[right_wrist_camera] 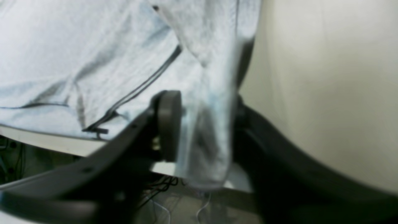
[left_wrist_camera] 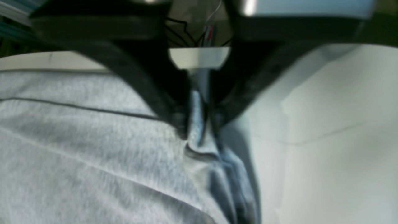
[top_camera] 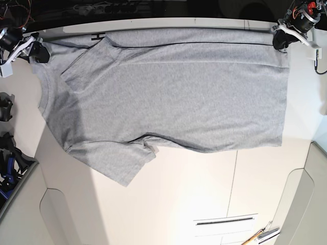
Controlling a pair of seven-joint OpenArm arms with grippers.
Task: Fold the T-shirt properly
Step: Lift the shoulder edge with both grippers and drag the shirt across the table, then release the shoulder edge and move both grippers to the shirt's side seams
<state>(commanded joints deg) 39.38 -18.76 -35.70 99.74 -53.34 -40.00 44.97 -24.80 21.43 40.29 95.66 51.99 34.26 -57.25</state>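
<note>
The light heather-grey T-shirt (top_camera: 168, 97) lies on the white table (top_camera: 179, 204) with its far side and one sleeve folded over onto the body, plain side up, neck to the left and hem to the right; a bit of black lettering shows at the far edge near the neck. One sleeve (top_camera: 115, 163) points toward the near side. My left gripper (top_camera: 282, 42) is shut on the far hem corner; in the left wrist view (left_wrist_camera: 199, 130) bunched shirt fabric (left_wrist_camera: 77, 155) sits between the fingers. My right gripper (top_camera: 41, 53) is open around the far shoulder edge near the neck; in the right wrist view (right_wrist_camera: 205, 124) a fold of shirt cloth (right_wrist_camera: 77, 62) hangs between the fingers.
The table's far edge (top_camera: 153, 23) runs just behind the shirt, with cables beyond it. Dark clamps and gear (top_camera: 7, 153) sit at the left edge. A pen-like tool (top_camera: 260, 236) lies at the near right. Panel seams cross the table's near half.
</note>
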